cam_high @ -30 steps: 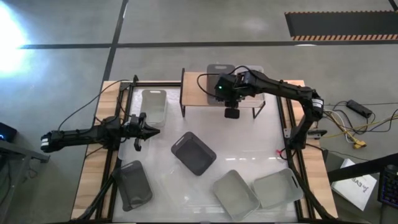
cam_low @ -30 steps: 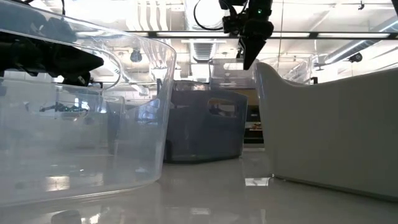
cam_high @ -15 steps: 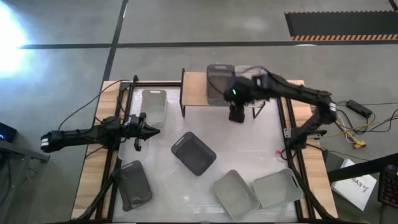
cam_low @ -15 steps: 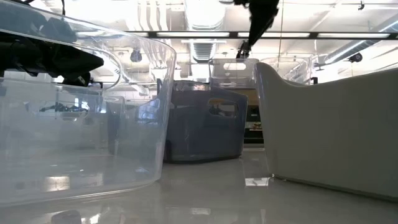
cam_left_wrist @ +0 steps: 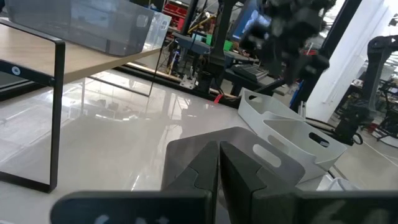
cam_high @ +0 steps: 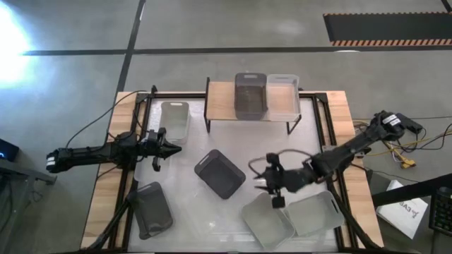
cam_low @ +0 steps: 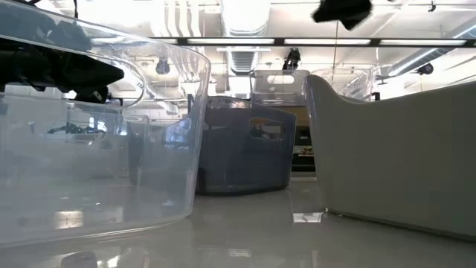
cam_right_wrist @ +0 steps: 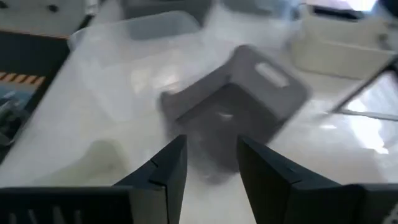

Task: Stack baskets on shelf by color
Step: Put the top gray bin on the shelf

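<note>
- Far left, the left arm waits low over the table's left edge; the left gripper (cam_high: 164, 147) has its fingers pressed together, with nothing between them.
- Just past its tip a clear basket (cam_high: 174, 121) lies on the table, and nearer the front left corner sits a dark grey basket (cam_high: 152, 209).
- Black cables trail along the left frame rail (cam_high: 124, 176) beside that arm.
- In the middle of the white table (cam_high: 282, 152) a second dark grey basket (cam_high: 219, 173) lies turned at an angle, apart from both grippers.
- At the back stands the shelf (cam_high: 220, 102), its wooden top carrying a dark basket (cam_high: 250, 95) and a clear basket (cam_high: 282, 95) side by side, touching or nearly so.
- Right of centre, the right gripper (cam_high: 263, 180) hangs above the table between the angled dark basket and the two light grey baskets; its fingers (cam_right_wrist: 165, 171) stand apart with only air between them, and they point toward that dark basket.
- Just beside and in front of it lie the light grey baskets (cam_high: 268, 220), one close against the other (cam_high: 314, 213), near the front right corner.
- Far right, loose wires (cam_high: 402, 148) lie on the floor beyond the table.
</note>
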`<act>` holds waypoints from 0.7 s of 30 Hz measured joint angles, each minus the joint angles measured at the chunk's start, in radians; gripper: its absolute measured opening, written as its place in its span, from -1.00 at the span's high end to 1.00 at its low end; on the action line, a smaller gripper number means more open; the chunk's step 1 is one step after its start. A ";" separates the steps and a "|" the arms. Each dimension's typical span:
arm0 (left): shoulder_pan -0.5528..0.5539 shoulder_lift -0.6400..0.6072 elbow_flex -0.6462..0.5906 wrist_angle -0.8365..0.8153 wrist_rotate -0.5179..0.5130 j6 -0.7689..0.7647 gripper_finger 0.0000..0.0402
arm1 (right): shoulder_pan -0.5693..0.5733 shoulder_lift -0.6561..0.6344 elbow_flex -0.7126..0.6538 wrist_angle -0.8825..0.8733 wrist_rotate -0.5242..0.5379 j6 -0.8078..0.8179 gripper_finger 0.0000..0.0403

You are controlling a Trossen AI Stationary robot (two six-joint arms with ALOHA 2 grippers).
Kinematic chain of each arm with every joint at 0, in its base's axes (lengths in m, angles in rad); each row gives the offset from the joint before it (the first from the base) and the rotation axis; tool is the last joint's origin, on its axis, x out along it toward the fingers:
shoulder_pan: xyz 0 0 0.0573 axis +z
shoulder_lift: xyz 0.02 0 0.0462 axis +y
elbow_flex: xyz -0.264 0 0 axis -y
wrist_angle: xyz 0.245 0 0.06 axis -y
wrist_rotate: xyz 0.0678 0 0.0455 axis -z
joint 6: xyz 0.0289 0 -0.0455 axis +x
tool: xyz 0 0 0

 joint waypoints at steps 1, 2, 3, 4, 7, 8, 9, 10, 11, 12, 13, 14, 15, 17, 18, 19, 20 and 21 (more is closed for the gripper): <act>0.000 0.000 0.000 0.000 0.000 0.000 1.00 | 0.014 0.000 -0.026 0.025 0.000 0.013 0.38; 0.000 0.000 0.000 0.000 0.000 0.000 1.00 | 0.026 0.000 -0.046 0.043 0.000 0.035 0.39; 0.000 0.000 0.000 0.000 0.000 0.000 1.00 | 0.033 0.000 -0.065 0.058 0.000 0.055 0.41; 0.000 0.000 0.000 0.000 0.000 0.000 1.00 | 0.038 0.000 -0.080 0.066 0.000 0.074 0.42; 0.000 0.000 0.000 0.000 0.000 0.000 1.00 | 0.057 0.000 -0.116 0.064 0.001 0.126 0.47; 0.000 0.000 0.000 0.000 0.000 0.000 1.00 | 0.065 0.000 -0.125 0.065 0.000 0.138 0.48; 0.000 0.000 0.000 0.001 0.000 0.000 1.00 | 0.074 0.000 -0.132 0.065 0.000 0.143 0.50; 0.000 0.000 0.000 0.001 0.000 0.000 1.00 | 0.085 0.000 -0.138 0.064 0.000 0.149 0.52; 0.000 -0.001 0.000 0.005 -0.006 0.000 1.00 | 0.097 0.000 -0.141 0.057 0.000 0.158 0.53; 0.000 -0.002 0.000 0.029 -0.022 0.000 1.00 | 0.110 0.000 -0.142 0.048 0.000 0.167 0.55; 0.000 0.000 0.000 0.063 -0.046 0.000 1.00 | 0.126 -0.004 -0.142 0.036 0.000 0.178 0.56; 0.000 0.000 0.000 0.098 -0.067 -0.001 1.00 | 0.143 -0.009 -0.142 0.022 0.000 0.191 0.58; 0.000 0.000 0.000 0.133 -0.075 -0.006 1.00 | 0.160 -0.017 -0.142 0.007 0.000 0.201 0.59; 0.000 0.000 0.000 0.207 -0.077 -0.072 1.00 | 0.195 -0.039 -0.142 -0.032 0.001 0.227 0.63; 0.000 0.000 0.000 0.245 -0.077 -0.110 1.00 | 0.212 -0.054 -0.142 -0.052 0.007 0.244 0.64; 0.000 0.000 0.000 0.284 -0.085 -0.125 1.00 | 0.228 -0.069 -0.142 -0.067 0.026 0.257 0.66; 0.000 0.000 0.000 0.324 -0.098 -0.131 1.00 | 0.245 -0.085 -0.142 -0.081 0.052 0.272 0.67; 0.000 0.000 0.000 0.358 -0.113 -0.144 1.00 | 0.264 -0.102 -0.142 -0.098 0.081 0.284 0.69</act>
